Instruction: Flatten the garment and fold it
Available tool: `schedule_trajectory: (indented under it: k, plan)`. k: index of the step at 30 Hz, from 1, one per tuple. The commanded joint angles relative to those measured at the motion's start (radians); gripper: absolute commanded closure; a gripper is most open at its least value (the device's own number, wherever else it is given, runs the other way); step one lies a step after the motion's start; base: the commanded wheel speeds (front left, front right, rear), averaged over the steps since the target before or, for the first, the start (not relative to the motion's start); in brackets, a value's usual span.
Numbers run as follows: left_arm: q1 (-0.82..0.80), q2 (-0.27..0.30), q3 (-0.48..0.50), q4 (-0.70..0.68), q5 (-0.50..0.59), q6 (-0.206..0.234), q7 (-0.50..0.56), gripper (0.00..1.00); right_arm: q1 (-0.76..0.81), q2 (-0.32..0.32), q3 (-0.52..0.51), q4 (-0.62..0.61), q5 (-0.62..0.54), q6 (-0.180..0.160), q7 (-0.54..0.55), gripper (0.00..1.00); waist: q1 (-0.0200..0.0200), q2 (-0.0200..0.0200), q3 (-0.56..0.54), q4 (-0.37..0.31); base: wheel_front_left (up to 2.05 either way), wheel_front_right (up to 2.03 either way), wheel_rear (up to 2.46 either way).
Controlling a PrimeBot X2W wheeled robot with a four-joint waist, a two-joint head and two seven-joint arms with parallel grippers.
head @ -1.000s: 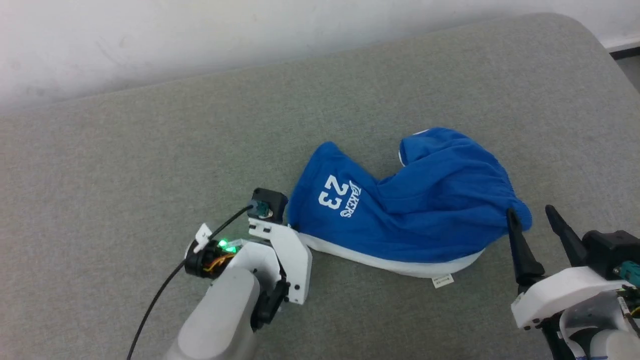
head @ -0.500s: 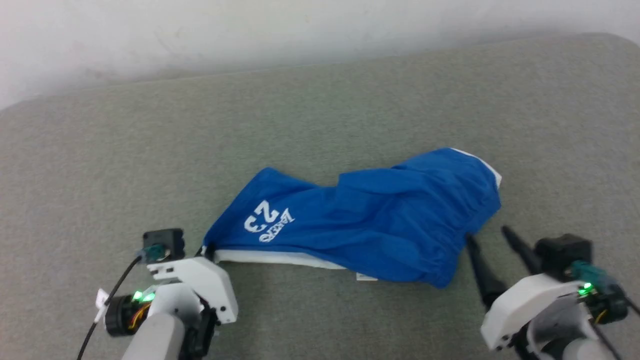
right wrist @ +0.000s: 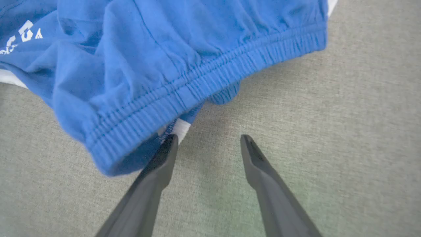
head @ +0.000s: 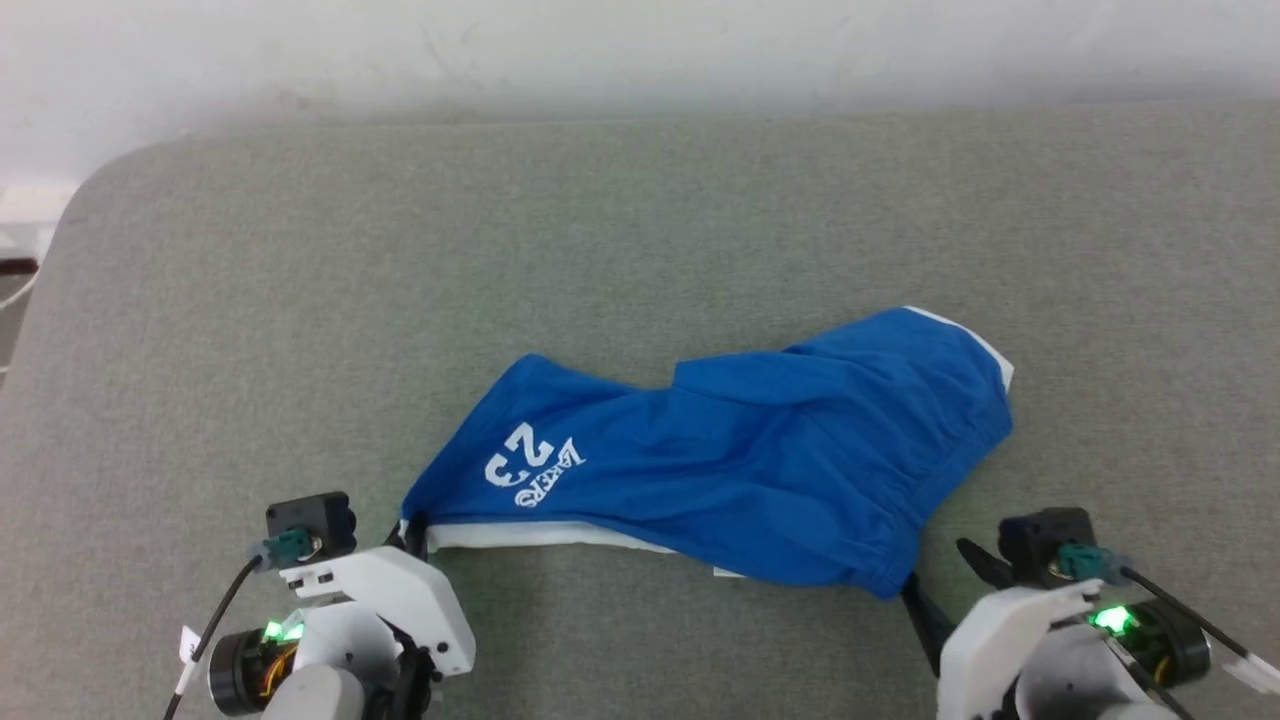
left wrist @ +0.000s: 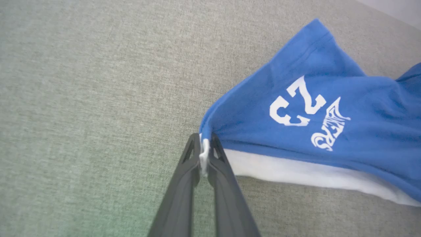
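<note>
The left arm comes in low from the near left, its white wrist housing tilted toward the work, and the left gripper point(head: 414, 527) has its two dark fingers pressed together on the near left corner of the shorts point(head: 720, 460). The right arm mirrors it from the near right, and the right gripper point(head: 945, 580) has its fingers spread in a V at the shorts' near right end. The shorts lie stretched across the grey cushion point(head: 600, 250), just ahead of and between the two grippers, crumpled and not yet flat. Their far right end is turned up toward the pale wall point(head: 600, 50). From the head, a white number point(head: 525, 455) sits just beyond the left gripper, and a small label point(head: 725, 572) peeks out under the near edge, about midway between the grippers. The left wrist view shows the pinch up close: the left gripper point(left wrist: 204, 144) clamps a thin fold where the blue cloth of the shorts point(left wrist: 312, 108) meets the white band point(left wrist: 296, 169), which runs off to the fingers' right. The right wrist view shows the gathered elastic waistband point(right wrist: 197, 89) of the shorts point(right wrist: 164, 65) crossing just above the right gripper point(right wrist: 209, 138). One fingertip sits at the waistband's drooping edge, though whether it touches I cannot tell, and the other stands over bare cushion.
</note>
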Motion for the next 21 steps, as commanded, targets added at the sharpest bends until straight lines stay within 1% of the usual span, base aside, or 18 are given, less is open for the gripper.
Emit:
schedule_trajectory:
  k: [1, 4, 6, 9, 10, 11, 12, 14, 16, 18, 21]
  plan:
    - [-0.001, -0.002, 0.001, -0.003, -0.008, -0.001, -0.005, 1.00, -0.022, 0.003, 0.001, 0.008, -0.010, -0.002, -0.007, 0.00, 0.0001, 0.0000, 0.015, 0.014, 0.00, 0.00, 0.00]
    - [-0.014, -0.006, -0.004, -0.003, -0.011, -0.008, -0.012, 1.00, -0.068, 0.011, 0.029, 0.074, -0.023, -0.002, -0.013, 0.00, 0.0001, 0.0000, 0.028, 0.024, 0.00, 0.00, 0.00]
    - [-0.022, -0.008, -0.007, -0.001, -0.013, -0.012, -0.016, 1.00, -0.097, 0.013, 0.058, 0.123, -0.034, -0.002, 0.005, 0.00, 0.0001, 0.0000, 0.036, 0.028, 0.00, 0.00, 0.00]
    - [-0.030, -0.011, -0.012, 0.005, -0.014, -0.017, -0.022, 1.00, -0.128, 0.016, 0.089, 0.189, -0.046, -0.002, 0.069, 0.00, 0.0001, 0.0000, 0.044, 0.033, 0.00, 0.00, 0.00]
    - [-0.032, -0.011, -0.014, 0.007, -0.014, -0.018, -0.023, 1.00, -0.134, 0.016, 0.099, 0.204, -0.046, -0.002, 0.095, 0.03, 0.0001, 0.0000, 0.045, 0.034, 0.00, 0.00, 0.00]
    - [-0.034, -0.012, -0.016, 0.009, -0.015, -0.020, -0.024, 1.00, -0.135, 0.017, 0.110, 0.215, -0.039, -0.002, 0.122, 0.55, 0.0001, 0.0000, 0.046, 0.035, 0.00, 0.00, 0.00]
    - [-0.036, -0.012, -0.018, 0.011, -0.016, -0.022, -0.025, 1.00, -0.134, 0.017, 0.119, 0.221, -0.030, -0.002, 0.149, 1.00, 0.0001, 0.0000, 0.046, 0.036, 0.00, 0.00, 0.00]
    - [-0.037, -0.014, -0.022, 0.013, -0.018, -0.025, -0.027, 1.00, -0.127, 0.015, 0.134, 0.217, -0.008, -0.002, 0.202, 1.00, 0.0001, 0.0000, 0.044, 0.038, 0.00, 0.00, 0.00]
    - [-0.037, -0.014, -0.022, 0.010, -0.022, -0.030, -0.032, 1.00, -0.113, 0.014, 0.132, 0.188, 0.021, -0.002, 0.239, 1.00, 0.0001, 0.0000, 0.039, 0.037, 0.00, 0.00, 0.00]
    - [-0.034, -0.013, -0.018, -0.003, -0.030, -0.035, -0.038, 1.00, -0.095, 0.011, 0.124, 0.138, 0.055, -0.002, 0.273, 1.00, 0.0001, 0.0000, 0.030, 0.034, 0.00, 0.00, 0.00]
    - [-0.028, -0.015, 0.003, -0.055, -0.063, -0.055, -0.059, 1.00, -0.071, -0.001, 0.094, 0.022, 0.100, -0.002, 0.319, 1.00, 0.0001, 0.0000, 0.012, 0.023, 0.00, 0.00, 0.00]
